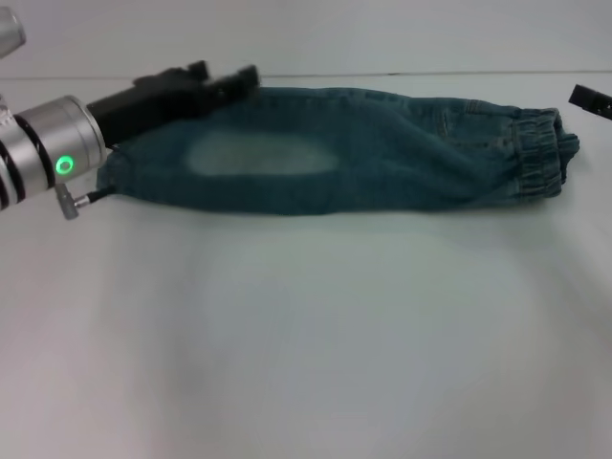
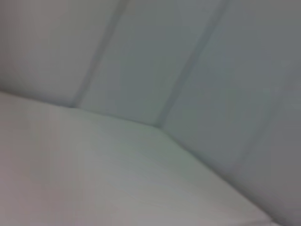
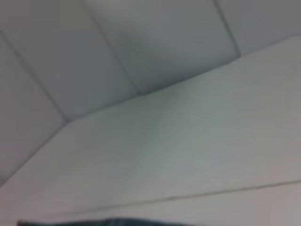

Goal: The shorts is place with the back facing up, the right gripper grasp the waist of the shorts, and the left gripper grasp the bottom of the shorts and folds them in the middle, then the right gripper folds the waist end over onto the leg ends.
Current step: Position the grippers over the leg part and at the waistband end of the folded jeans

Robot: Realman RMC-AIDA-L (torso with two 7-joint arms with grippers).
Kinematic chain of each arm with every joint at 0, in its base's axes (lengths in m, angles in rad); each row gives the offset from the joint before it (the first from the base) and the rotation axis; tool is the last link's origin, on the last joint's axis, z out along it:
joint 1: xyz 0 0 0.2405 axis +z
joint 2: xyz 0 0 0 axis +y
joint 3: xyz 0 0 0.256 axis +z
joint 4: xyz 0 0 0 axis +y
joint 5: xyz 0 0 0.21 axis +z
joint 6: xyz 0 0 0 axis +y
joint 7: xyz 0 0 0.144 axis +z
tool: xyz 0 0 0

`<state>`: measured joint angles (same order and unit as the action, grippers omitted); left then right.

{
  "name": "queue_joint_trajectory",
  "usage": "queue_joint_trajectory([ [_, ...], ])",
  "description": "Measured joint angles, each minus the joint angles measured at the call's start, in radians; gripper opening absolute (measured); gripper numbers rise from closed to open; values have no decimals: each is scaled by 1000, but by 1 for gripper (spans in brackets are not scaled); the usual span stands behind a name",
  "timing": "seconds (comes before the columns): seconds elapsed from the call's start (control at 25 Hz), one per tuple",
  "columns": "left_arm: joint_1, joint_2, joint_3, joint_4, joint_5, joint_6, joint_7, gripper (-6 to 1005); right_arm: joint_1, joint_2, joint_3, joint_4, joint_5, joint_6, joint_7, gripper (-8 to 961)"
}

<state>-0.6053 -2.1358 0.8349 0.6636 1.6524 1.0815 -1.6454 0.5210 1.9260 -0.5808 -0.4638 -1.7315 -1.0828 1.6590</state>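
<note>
The shorts [image 1: 382, 143] lie folded lengthwise into one long band across the far part of the white table [image 1: 306, 335]. Their puckered waist end [image 1: 540, 148] points to the right and the leg ends [image 1: 120, 177] to the left, with a pale faded patch [image 1: 258, 153] facing up. My left gripper [image 1: 225, 72] hovers over the far edge of the leg half, its two black fingers apart and holding nothing. Only a black corner of my right gripper [image 1: 591, 98] shows at the right edge, just beyond the waist. A thin strip of the shorts [image 3: 113, 221] shows in the right wrist view.
A seam in the table runs just behind the shorts, with more white table behind it. The left wrist view shows only the table [image 2: 94, 179] and wall panels [image 2: 164, 56].
</note>
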Motion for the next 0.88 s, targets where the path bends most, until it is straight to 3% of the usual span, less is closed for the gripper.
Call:
queue_joint_trajectory([
  [0.12,7,13,-4,-5,31,158,56,936,-3,-33,-15,-90,-148,-111,147,960],
  [0.4,10,15,3,-17,109,365,122,936,67,-38,-30,-266,-488,-176,420,959],
  [0.68,11,9,5,-34,133,365,129,937,189,-26,-33,-272,-697,-176,574,958],
  [0.88,12,11,1,-35,133,360,126,937,238,-19,-75,-294,-775,-169,695,957],
])
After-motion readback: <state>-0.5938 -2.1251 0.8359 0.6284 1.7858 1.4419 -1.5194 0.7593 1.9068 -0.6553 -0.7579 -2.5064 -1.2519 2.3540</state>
